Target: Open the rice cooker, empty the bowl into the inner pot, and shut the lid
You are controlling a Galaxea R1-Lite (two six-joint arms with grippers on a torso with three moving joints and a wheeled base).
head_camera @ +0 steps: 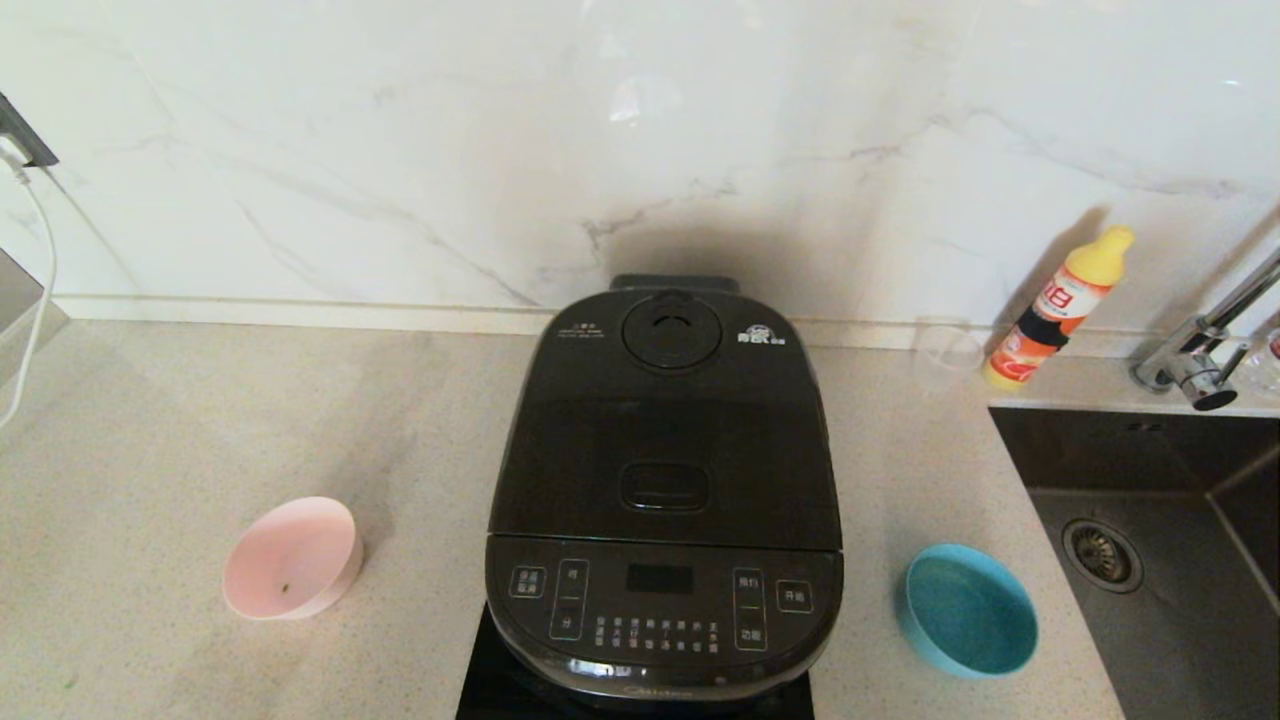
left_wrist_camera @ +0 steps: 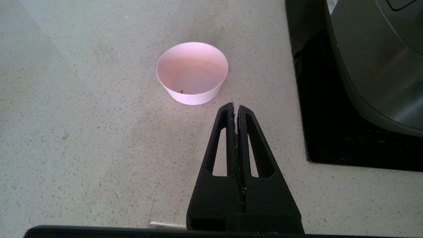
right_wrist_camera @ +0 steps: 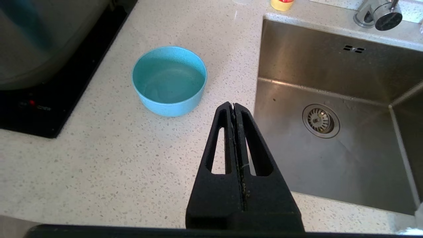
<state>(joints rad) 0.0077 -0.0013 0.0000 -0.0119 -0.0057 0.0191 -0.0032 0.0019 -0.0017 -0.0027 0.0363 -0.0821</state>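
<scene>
The black rice cooker (head_camera: 665, 590) stands in the middle of the counter with its lid (head_camera: 665, 430) down, so the inner pot is hidden. The pale pink bowl (head_camera: 292, 558) sits upright on the counter to the cooker's left and holds only a tiny dark speck. In the left wrist view the bowl (left_wrist_camera: 192, 72) lies just beyond my left gripper (left_wrist_camera: 236, 106), which is shut and empty above the counter. My right gripper (right_wrist_camera: 233, 105) is also shut and empty, hovering near the sink's edge. Neither arm shows in the head view.
A teal-blue bowl (head_camera: 970, 610) sits right of the cooker. The steel sink (head_camera: 1170, 560) and tap (head_camera: 1195, 370) fill the right side. A clear cup (head_camera: 947, 352) and an orange bottle (head_camera: 1058, 305) stand by the wall. A black hob (left_wrist_camera: 330, 138) lies under the cooker.
</scene>
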